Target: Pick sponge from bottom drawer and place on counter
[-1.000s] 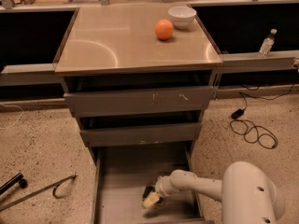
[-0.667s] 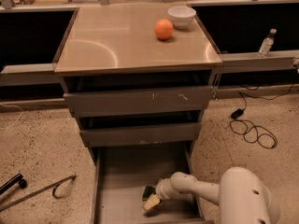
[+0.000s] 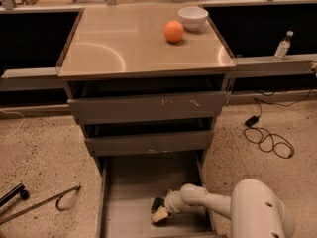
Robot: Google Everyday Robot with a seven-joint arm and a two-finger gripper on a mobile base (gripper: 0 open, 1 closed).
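Far left on the floor we have one thin metal rod with a hooked end, lying flat. Moving in, one counter, square and glossy, and below it two shut drawers, stacked. Under those, one bottom drawer is pulled right out, its floor bare on the left. Here is the one sponge, down in the bottom drawer towards its front, tilted, dark green. The gripper is right against it, touching; we cannot tell how wide it stands or whether it has the sponge in its hold. Up on the counter's back right we count one orange and one white bowl, just beside each other. The white arm reaches in from the lower right. One black cable coils on the floor, and one bottle stands far right.
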